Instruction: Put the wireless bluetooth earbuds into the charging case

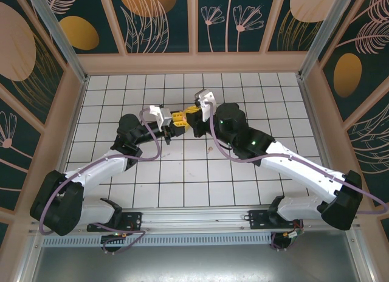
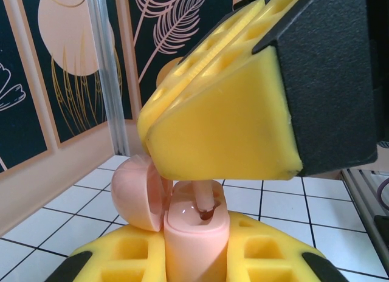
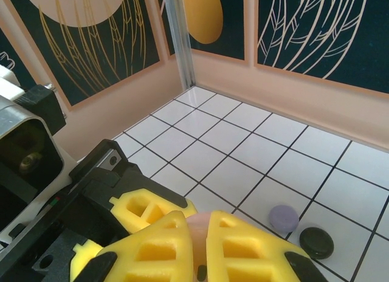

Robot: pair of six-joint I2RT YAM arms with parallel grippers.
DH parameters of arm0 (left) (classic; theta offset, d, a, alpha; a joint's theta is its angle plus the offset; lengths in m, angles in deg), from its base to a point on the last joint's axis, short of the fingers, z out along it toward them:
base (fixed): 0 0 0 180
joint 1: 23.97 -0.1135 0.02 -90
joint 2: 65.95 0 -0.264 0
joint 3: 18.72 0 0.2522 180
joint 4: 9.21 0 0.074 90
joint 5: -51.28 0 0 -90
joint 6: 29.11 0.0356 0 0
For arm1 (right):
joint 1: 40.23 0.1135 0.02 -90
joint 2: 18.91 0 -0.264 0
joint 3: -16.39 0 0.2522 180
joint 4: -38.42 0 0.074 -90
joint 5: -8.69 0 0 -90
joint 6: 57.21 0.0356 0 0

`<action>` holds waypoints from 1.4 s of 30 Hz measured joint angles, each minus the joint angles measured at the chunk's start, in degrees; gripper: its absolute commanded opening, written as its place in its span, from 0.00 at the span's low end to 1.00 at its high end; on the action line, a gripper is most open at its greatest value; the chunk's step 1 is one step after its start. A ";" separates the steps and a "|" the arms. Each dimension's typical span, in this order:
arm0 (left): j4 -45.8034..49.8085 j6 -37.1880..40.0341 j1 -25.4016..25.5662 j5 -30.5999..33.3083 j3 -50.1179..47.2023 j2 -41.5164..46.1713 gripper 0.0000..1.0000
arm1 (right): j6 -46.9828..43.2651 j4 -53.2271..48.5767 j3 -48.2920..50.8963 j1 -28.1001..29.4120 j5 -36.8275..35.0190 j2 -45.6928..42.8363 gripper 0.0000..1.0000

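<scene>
White-tiled desk [image 1: 182, 185], walled by peach-framed panels [image 1: 164, 20] of leaves and flowers on dark teal.

1. Mid-desk: the left hand [image 2: 194, 261], yellow-padded, was clenched about the body of the pale pink charging case [image 2: 194, 233]. The case stood upright with its lid [image 2: 137, 194] swung open to the left.
2. Directly above: the right hand [image 2: 225, 130] was pinched on a pale pink earbud [image 2: 204, 201], whose lower end stood at the mouth of the case.
3. Step judged: seating this earbud. It wanted a level case, a straight descent into the well, and release only once seated. A tilt risked jamming.
4. Farther off on the tiles: a lilac rounded piece [image 3: 284, 218] and a black rounded piece [image 3: 316, 242] lay just beside each other, kind unclear.
5. Brands, labels, writing: none legible.
</scene>
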 measured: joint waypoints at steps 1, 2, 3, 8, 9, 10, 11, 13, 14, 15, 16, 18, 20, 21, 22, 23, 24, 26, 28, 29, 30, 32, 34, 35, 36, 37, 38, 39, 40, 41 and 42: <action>0.02 -0.11 0.00 0.00 0.00 0.04 0.00 | -0.02 0.00 0.00 0.02 -0.02 0.00 0.09; 0.02 -0.26 0.00 0.00 0.00 0.04 0.00 | -0.07 0.04 0.00 0.04 0.00 0.00 0.09; 0.02 -0.35 0.00 0.02 0.00 0.07 0.00 | -0.22 0.07 0.00 0.07 -0.02 0.00 0.08; 0.02 -0.70 0.00 0.04 0.00 0.09 0.00 | -1.05 0.07 -0.02 0.13 -0.04 0.15 0.07; 0.04 -0.72 0.00 0.07 0.00 0.11 0.00 | -1.31 0.07 -0.07 0.20 -0.09 0.20 0.07; 0.07 -0.74 -0.02 0.11 0.00 0.11 0.00 | -1.42 0.07 -0.09 0.22 -0.13 0.31 0.07; 0.07 -0.74 -0.02 0.26 0.00 0.11 0.00 | -1.51 0.04 -0.17 0.28 -0.33 0.42 0.07; 0.22 -0.85 -0.02 0.61 0.00 0.11 0.00 | -1.73 -0.07 -0.39 0.50 -0.96 0.70 0.09; 0.42 -0.85 -0.02 0.72 0.00 0.13 0.00 | -1.88 -0.13 -0.52 0.57 -1.18 0.85 0.11; 0.50 -0.87 -0.02 0.94 0.00 0.15 0.00 | -1.97 -0.11 -0.57 0.66 -1.42 0.98 0.13; 0.66 -0.87 -0.02 1.03 0.00 0.15 0.00 | -1.99 -0.13 -0.61 0.74 -1.73 1.09 0.14; 0.96 -0.87 0.00 1.14 0.00 0.15 0.00 | -1.97 -0.26 -0.70 0.90 -2.49 1.31 0.21; 1.09 -0.87 0.00 1.11 0.00 0.15 0.00 | -1.84 -0.33 -0.76 1.09 -3.13 1.44 0.25; 1.09 -0.87 0.00 1.11 0.00 0.15 0.00 | -1.77 -0.57 -0.94 1.20 -3.63 1.55 0.27; 1.09 -0.87 0.00 1.14 0.00 0.15 0.00 | -1.64 -0.79 -1.18 1.27 -3.96 1.66 0.30; 1.09 -0.87 0.00 1.14 0.00 0.15 0.00 | -1.53 -1.11 -1.46 1.38 -4.17 1.81 0.32; 1.09 -0.87 0.00 1.14 0.00 0.15 0.00 | -1.38 -1.40 -1.70 1.49 -4.39 1.90 0.33; 1.05 -0.87 0.00 1.14 0.00 0.15 0.00 | -1.25 -2.27 -2.38 1.75 -4.81 2.08 0.37; 0.87 -0.87 0.00 1.16 0.00 0.15 0.00 | -0.94 -3.28 -3.13 1.86 -5.18 2.25 0.42; 0.79 -0.87 0.00 1.22 0.00 0.15 0.00 | -0.74 -3.85 -3.54 1.92 -5.44 2.32 0.45; 0.63 -0.87 0.00 1.31 0.00 0.20 0.00 | -0.39 -4.28 -3.80 1.95 -5.57 2.38 0.47; 0.42 -0.90 0.00 1.44 0.00 0.26 0.00 | 0.00 -5.44 -4.63 1.95 -5.88 2.56 0.52; 0.02 -0.90 0.00 1.57 0.00 0.26 0.00 | 0.50 -6.45 -5.46 1.95 -6.05 2.75 0.59; -0.13 -0.90 0.00 1.70 0.00 0.26 0.00 | 0.61 -6.97 -5.90 1.95 -6.12 2.89 0.61; -0.37 -0.90 0.00 1.75 0.00 0.26 0.00 | 0.90 -7.41 -6.32 1.95 -6.29 3.02 0.64; -0.74 -0.90 0.00 1.79 0.00 0.26 0.00 | 1.33 -8.04 -6.84 1.92 -6.56 3.15 0.67; -1.60 -0.90 0.00 1.79 0.00 0.33 0.00 | 1.75 -8.79 -7.23 1.86 -6.73 3.21 0.70; -2.38 -0.90 0.00 1.79 0.00 0.50 0.00 | 2.08 -9.40 -7.50 1.75 -6.86 3.26 0.72; -3.19 -0.90 0.00 1.79 0.00 0.76 0.00 | 2.45 -10.01 -7.67 1.57 -6.91 3.26 0.74; -3.69 -0.90 0.00 1.92 0.00 1.03 0.00 | 2.97 -10.27 -8.00 1.38 -6.71 3.26 0.76; -4.31 -0.90 0.00 2.08 0.00 1.03 0.00 | 3.37 -10.43 -8.35 1.20 -6.54 3.26 0.76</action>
